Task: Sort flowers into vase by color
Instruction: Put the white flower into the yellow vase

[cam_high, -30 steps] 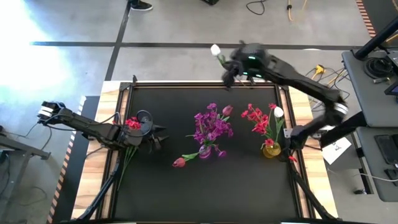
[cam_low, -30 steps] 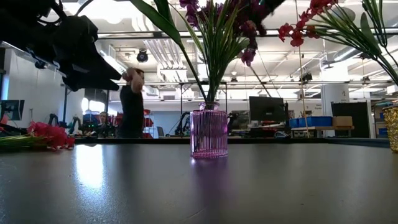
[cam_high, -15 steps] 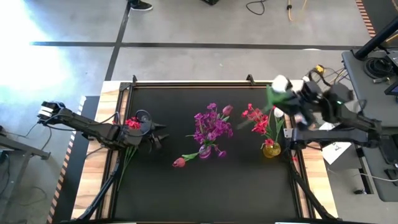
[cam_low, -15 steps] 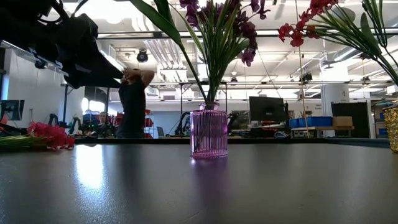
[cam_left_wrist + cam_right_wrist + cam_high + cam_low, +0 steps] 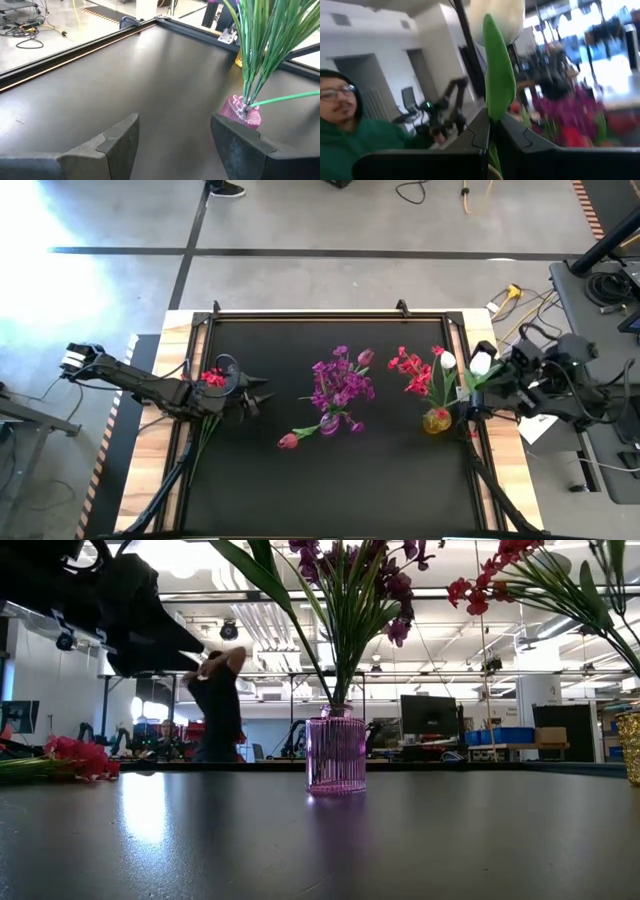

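My right gripper [image 5: 492, 376] is shut on a white-budded flower [image 5: 481, 365] and hovers off the table's right edge, beside the gold vase [image 5: 436, 420]. That vase holds red flowers [image 5: 413, 373] and a white bud [image 5: 447, 360]. The pink glass vase [image 5: 336, 755] at mid-table holds purple flowers [image 5: 340, 385]. A pink bloom [image 5: 288, 441] leans low out of it on a long stem. A bunch of red flowers [image 5: 211, 379] lies flat at the table's left. My left gripper [image 5: 175, 145] is open just right of that bunch, above the table. My right gripper pinches the white flower's green stem [image 5: 493, 131] between its two fingers, just under a long leaf [image 5: 498, 70]. The stem stands upright across the fingers, with the white bud [image 5: 497, 17] above them. The flower is lifted clear of the table.
The black mat has a raised frame [image 5: 330, 314] around it, with bare mat along the far and near sides. Cables and a stand [image 5: 600, 300] sit right of the table. A person in a green hood [image 5: 345, 130] shows in the right wrist view, and another person [image 5: 215, 700] stands far behind the table.
My right arm has swung with the white flower from beyond the table's far edge over to the right and toward the near side. It now hangs beside the gold vase, still shut on the stem. My left arm has kept still.
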Tool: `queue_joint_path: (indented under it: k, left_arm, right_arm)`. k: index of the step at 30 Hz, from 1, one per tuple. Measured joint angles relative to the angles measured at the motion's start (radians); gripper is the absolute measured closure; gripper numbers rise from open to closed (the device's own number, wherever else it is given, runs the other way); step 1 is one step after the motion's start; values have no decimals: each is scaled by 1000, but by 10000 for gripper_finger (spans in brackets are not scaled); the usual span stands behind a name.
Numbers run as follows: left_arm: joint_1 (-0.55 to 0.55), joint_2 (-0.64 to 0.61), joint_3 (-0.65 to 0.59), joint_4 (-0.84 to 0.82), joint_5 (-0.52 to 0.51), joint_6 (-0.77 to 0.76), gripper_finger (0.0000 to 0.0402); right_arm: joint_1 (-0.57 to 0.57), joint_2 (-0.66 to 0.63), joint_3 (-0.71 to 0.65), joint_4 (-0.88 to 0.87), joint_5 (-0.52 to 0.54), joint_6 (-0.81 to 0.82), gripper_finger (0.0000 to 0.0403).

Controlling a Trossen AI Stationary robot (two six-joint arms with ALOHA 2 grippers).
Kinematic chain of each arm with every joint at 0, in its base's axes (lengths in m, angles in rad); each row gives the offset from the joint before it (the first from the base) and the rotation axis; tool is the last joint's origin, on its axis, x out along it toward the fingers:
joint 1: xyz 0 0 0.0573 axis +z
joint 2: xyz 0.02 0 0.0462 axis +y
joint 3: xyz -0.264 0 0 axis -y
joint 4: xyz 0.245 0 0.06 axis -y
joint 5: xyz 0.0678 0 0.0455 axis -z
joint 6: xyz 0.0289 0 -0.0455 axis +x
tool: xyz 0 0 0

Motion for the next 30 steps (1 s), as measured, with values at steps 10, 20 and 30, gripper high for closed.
queue_joint_path:
  k: [10,20,30]
  left_arm:
    - [5,0,7,39,-28,5,173]
    - [7,0,10,67,-28,8,173]
    - [7,0,10,69,-58,8,173]
  right_arm:
    - [0,-38,1,-282,42,-39,390]
    - [0,-5,196,-285,119,-70,390]
    - [-1,8,207,-452,166,-95,390]
